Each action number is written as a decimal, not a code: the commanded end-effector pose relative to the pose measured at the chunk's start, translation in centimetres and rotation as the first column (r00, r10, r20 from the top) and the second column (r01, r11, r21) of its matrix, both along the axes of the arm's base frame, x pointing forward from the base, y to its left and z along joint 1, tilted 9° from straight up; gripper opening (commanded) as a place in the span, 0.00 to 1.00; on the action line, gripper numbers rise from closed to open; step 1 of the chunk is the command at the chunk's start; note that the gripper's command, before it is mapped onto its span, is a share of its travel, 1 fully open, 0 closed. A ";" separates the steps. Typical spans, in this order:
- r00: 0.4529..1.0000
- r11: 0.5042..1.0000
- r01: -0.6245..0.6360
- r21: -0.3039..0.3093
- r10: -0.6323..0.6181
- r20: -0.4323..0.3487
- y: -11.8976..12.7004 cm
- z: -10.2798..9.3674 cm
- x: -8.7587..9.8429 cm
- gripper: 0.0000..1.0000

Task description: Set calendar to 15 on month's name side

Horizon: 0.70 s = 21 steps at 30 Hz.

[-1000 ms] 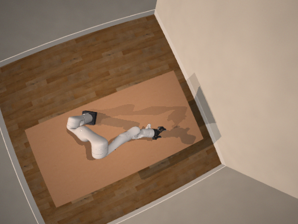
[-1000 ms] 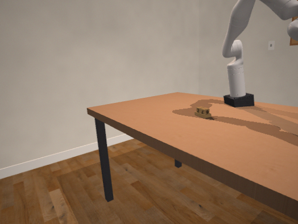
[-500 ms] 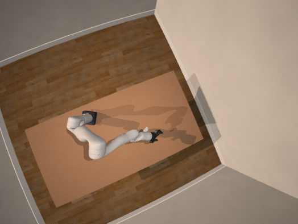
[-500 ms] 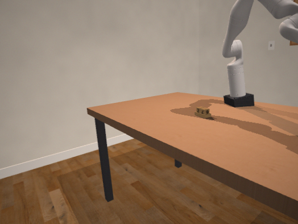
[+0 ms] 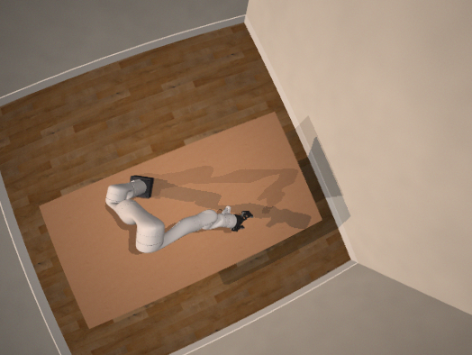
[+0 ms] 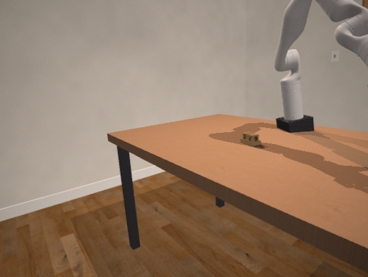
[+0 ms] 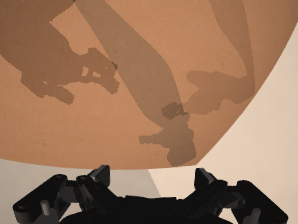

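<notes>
Two small wooden cubes, the left cube [image 6: 244, 136] and the right cube [image 6: 255, 138], sit side by side in the low wooden tray [image 6: 248, 143], which lies on the table in the exterior view. Dark digits show on their faces: one at the left looks like 2 and one at the right end like 9; the middle one is too small to read surely. The month's name cannot be made out. Cubes and tray do not show in the top view or the wrist view. My gripper [image 5: 245, 222] [image 7: 152, 177] is open and empty, held above the table; it is outside the exterior view.
The brown table [image 5: 90, 270] [image 6: 196, 151] [image 7: 45, 130] carries the black arm base [image 5: 148, 186] [image 6: 295, 124]. The white arm [image 5: 150, 234] [image 6: 293, 28] reaches over the table. Its shadows fall across the table top and around the tray. A pale wall [image 5: 383, 113] stands beyond the table's end.
</notes>
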State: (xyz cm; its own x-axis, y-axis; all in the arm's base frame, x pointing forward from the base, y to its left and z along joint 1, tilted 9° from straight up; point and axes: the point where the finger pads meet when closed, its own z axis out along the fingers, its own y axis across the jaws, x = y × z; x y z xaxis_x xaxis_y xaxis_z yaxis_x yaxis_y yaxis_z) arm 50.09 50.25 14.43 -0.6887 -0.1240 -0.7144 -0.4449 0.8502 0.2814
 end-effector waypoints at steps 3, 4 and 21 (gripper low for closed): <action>1.000 1.000 -0.002 0.003 0.002 0.006 0.1 0.6 0.0 1.00; 1.000 1.000 -0.002 0.003 0.002 0.006 0.1 0.6 0.0 1.00; 0.999 0.996 0.042 -0.073 -0.043 -0.015 -4.8 0.1 1.1 1.00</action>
State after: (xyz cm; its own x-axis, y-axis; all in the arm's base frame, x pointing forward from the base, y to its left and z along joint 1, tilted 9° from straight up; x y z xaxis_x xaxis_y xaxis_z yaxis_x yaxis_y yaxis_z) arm 51.26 45.26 14.26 -0.7084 -0.1454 -0.6907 -0.4004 0.8886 0.2236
